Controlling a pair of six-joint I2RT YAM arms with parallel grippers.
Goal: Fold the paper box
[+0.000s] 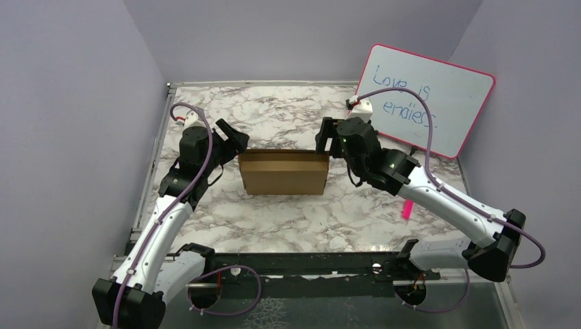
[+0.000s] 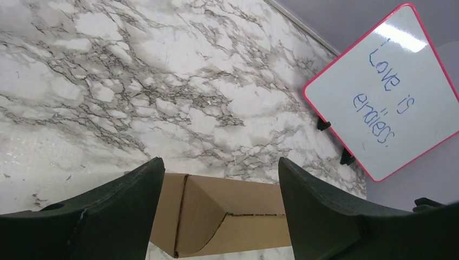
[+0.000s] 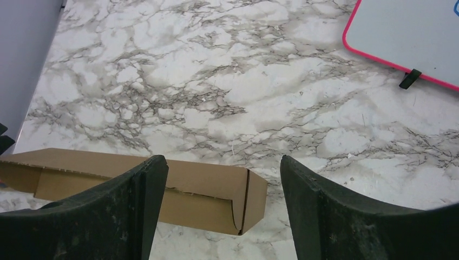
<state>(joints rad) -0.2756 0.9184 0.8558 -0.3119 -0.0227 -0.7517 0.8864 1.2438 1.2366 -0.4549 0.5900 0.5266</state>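
Top external view: shallow plain brown cardboard box [image 1: 284, 173] sits mid marble worktop [image 1: 274, 219], left end effector [image 1: 233, 137] and right end effector [image 1: 329, 140] both released beside its short ends, so probably best to press both ends evenly, keeping the walls square.

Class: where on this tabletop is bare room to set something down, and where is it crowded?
Free: marble behind the paper box, and between it and arm bases. Crowded: box ends, at the left end effector and right end effector.
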